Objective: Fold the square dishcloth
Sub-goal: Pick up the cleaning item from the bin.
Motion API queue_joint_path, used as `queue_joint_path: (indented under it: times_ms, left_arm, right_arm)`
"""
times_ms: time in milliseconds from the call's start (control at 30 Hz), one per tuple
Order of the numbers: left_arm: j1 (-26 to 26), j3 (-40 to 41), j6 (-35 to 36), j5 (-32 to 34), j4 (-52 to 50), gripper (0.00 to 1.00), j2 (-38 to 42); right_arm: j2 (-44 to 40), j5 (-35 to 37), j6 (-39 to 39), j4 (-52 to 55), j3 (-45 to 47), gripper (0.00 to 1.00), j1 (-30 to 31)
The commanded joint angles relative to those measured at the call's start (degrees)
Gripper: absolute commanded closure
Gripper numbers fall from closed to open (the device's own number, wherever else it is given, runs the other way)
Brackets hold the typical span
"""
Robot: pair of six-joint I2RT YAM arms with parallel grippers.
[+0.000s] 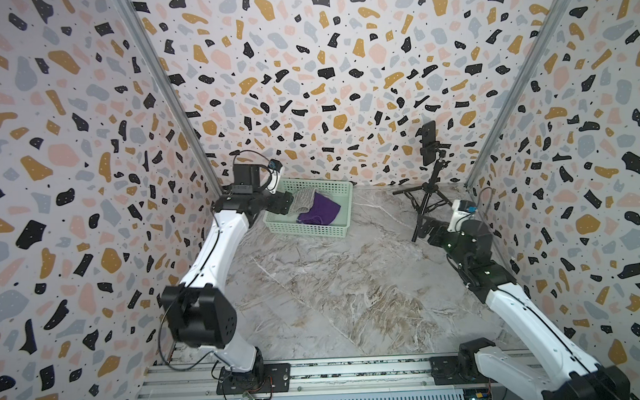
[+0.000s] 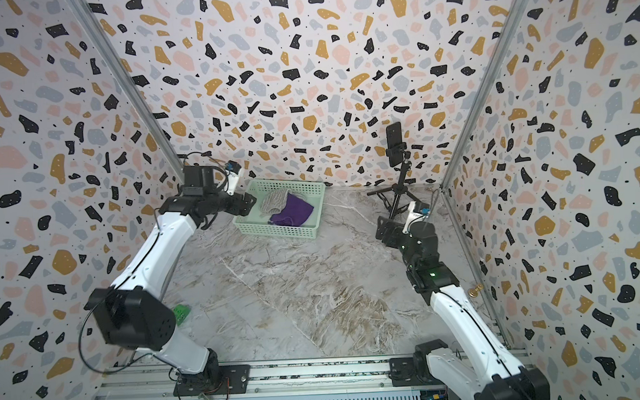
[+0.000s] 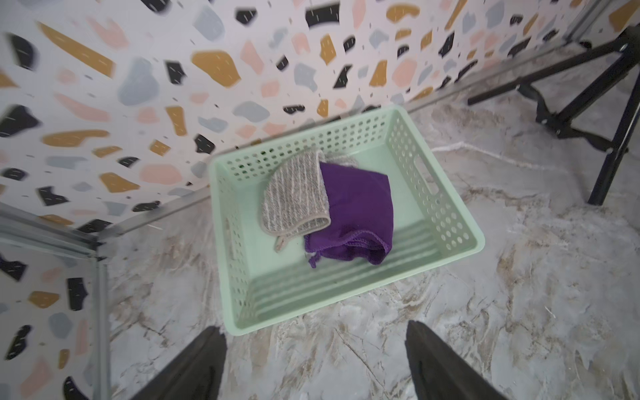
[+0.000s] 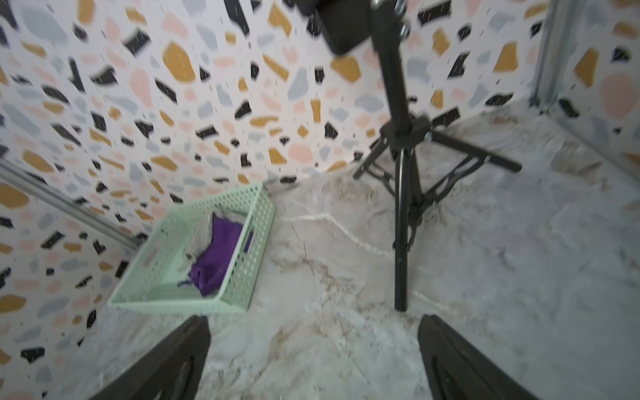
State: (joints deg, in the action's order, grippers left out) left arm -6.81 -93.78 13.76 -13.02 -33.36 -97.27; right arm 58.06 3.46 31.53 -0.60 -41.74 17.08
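Grey dishcloth [image 3: 294,194] lies in the basket [image 3: 440,207], partly hiding the purple dishcloth [image 3: 356,214]. Left gripper [image 3: 313,327], spread and empty, covers part of the basket's rim in both top views. Right gripper [image 4: 315,318] spread, empty; its view blurred.

The walls [image 1: 306,62] were white, scattered with terrazzo flecks in black, mustard, pale pink and blue-grey, plus tiny black dots. The surface [image 1: 332,281] had a marble pattern: grey-white with brown and white veins. The basket [image 3: 446,214] was mint green, its sides perforated with rows of round holes and its floor ribbed. In it, 1 purple cloth [image 3: 356,207] was a plain, deep violet, and 1 striped cloth [image 3: 294,194] was grey-brown with thin pale stripes and a beige border. The tripod [image 4: 401,207] and the phone [image 1: 428,142] were black. The left arm [image 1: 217,248] and right arm [image 1: 516,311] were white with black joints. A small block [image 2: 182,313] was bright green.
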Motion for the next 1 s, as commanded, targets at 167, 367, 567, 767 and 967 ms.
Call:
queue_joint_path:
  times_ms: [167,367,567,767,967]
  left_arm:
    - [-6.7,-19.9,1.6,7.2,-11.2,0.39,-22.1]
    - [-6.9,-38.6,0.5,8.3,-15.1,0.41,-38.1]
    - [-7.5,-49.5,0.7,11.9,-16.0,0.41,-48.0]
    - [-7.4,-50.9,0.6,17.1,-13.0,0.41,-52.4]
    - [-7.3,-52.9,0.8,18.3,-15.0,0.68,-55.5]
  right_arm:
    - [10.9,16.1,-0.4,13.8,-3.0,0.01,12.8]
    - [17.5,19.6,-2.1,10.7,-4.0,0.05,20.3]
    - [19.2,17.5,-2.4,6.4,-2.6,0.07,22.3]
    - [19.6,15.8,-2.6,3.8,-1.9,0.07,23.7]
    - [20.5,16.3,-3.9,3.6,-2.3,0.09,25.0]
